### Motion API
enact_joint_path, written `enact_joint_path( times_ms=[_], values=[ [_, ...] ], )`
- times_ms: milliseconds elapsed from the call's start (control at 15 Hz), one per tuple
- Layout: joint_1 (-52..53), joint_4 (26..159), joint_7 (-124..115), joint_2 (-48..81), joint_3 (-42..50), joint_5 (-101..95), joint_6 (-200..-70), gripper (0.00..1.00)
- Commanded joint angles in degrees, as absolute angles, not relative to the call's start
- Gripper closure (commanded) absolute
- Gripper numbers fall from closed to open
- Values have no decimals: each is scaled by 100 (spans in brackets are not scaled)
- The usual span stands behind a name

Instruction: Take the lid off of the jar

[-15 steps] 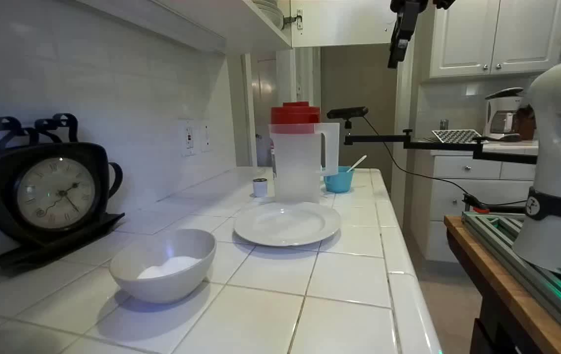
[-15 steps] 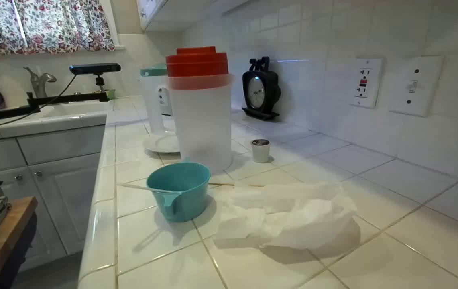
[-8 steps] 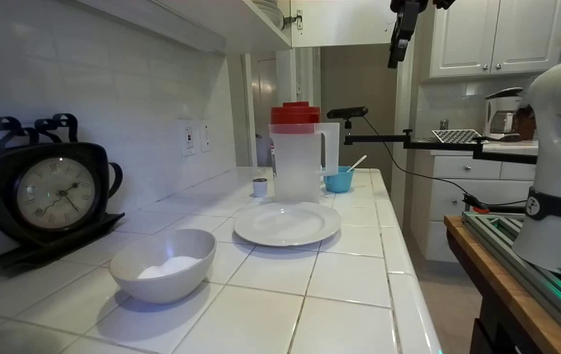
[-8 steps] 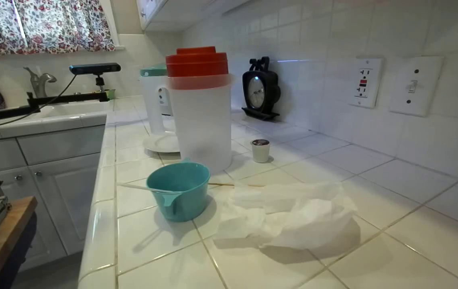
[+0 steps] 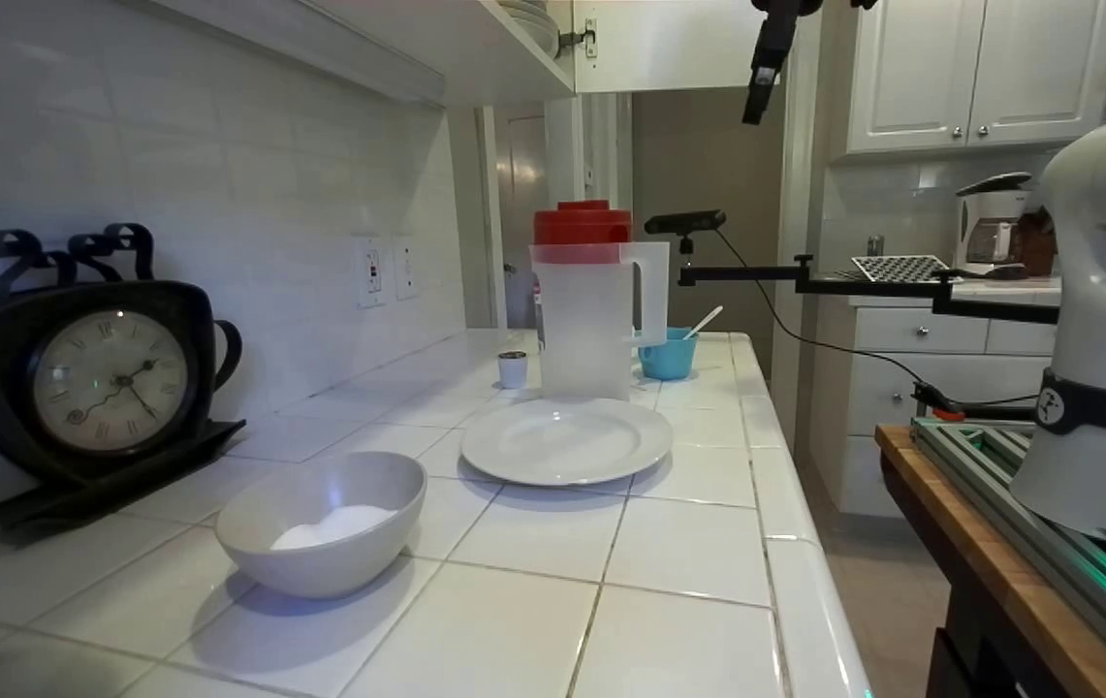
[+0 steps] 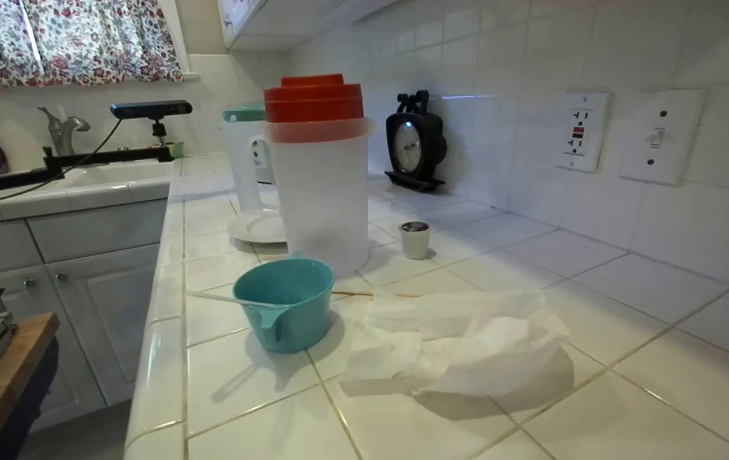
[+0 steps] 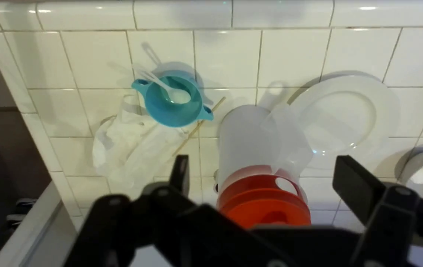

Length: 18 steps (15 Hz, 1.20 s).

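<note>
The red lid (image 5: pixel 582 228) sits on top of the translucent whitish jar (image 5: pixel 586 330), which stands upright on the tiled counter. Both exterior views show the lid (image 6: pixel 313 101) and the jar (image 6: pixel 322 198). In the wrist view the lid (image 7: pixel 267 209) and jar (image 7: pixel 250 137) lie between the spread fingers, seen from above. My gripper (image 7: pixel 262 174) is open and empty. In an exterior view the gripper (image 5: pixel 768 68) hangs well above and to the right of the lid, apart from it, partly cut off by the top edge. Part of the lid is hidden behind the gripper in the wrist view.
A white plate (image 5: pixel 567 441) lies beside the jar, with a white bowl (image 5: pixel 320 543) farther along. A blue cup (image 6: pixel 284 306) with a spoon, crumpled paper (image 6: pixel 466 351) and a small pod (image 6: pixel 415 240) are near the jar. An open cabinet door (image 5: pixel 674 48) is overhead.
In an exterior view the gripper has moved a little left and slightly up, towards the jar's side. The lid, the jar and the other objects have not moved.
</note>
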<state>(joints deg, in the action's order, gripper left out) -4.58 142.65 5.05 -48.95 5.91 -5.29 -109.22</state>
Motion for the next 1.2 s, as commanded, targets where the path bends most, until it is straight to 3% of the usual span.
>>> enact_joint_path(
  times_ms=[0, 533, 1133],
  values=[
    [-528, 13858, -57, -4342, 392, -433, -11062, 0],
    [-504, 12801, -1008, -3005, 196, -121, -11005, 0],
    [-493, 12629, -1637, -2166, 91, 298, -11664, 0]
  ],
)
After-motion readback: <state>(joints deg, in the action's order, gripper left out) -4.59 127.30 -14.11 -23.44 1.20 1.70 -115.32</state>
